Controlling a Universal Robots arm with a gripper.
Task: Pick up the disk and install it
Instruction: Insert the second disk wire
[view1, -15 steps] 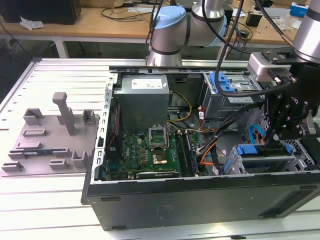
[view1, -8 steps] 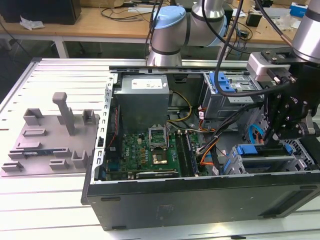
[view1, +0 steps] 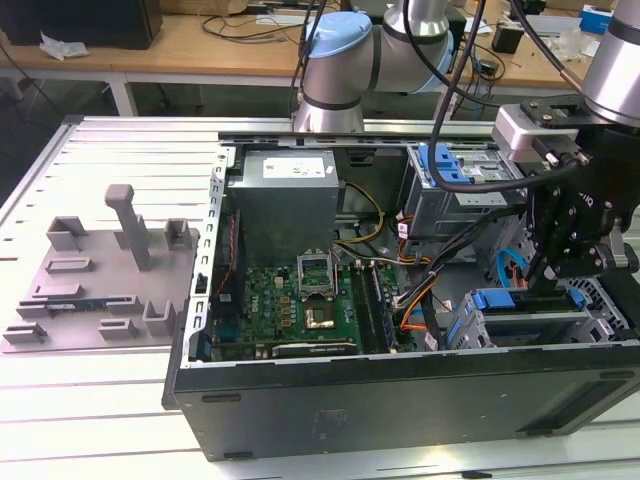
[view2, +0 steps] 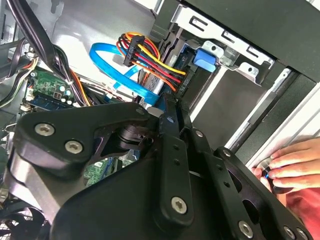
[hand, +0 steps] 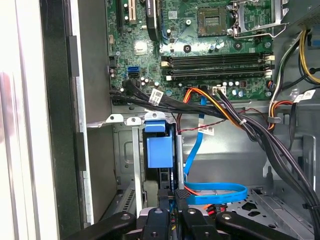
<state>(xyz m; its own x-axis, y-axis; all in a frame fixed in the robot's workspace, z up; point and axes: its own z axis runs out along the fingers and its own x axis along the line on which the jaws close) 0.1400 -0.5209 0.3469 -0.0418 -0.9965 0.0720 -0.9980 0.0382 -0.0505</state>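
The disk (hand: 161, 150) sits on edge in the drive cage (view1: 545, 325) at the open computer case's (view1: 400, 400) front corner, its blue rail showing in the first wrist view. The hand (hand: 169, 212) is pressed together on the disk's top edge, and reaches down into the cage (view1: 550, 265). Orange and blue cables (hand: 215, 190) run beside it, the motherboard (view1: 290, 310) lies further inside, and a person's hands hold a small dark device beyond the case.

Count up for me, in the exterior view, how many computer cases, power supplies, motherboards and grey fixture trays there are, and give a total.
Open black metal computer case: 1
Grey boxy metal power supply: 1
Green motherboard: 1
Grey plastic fixture tray: 1
Total: 4
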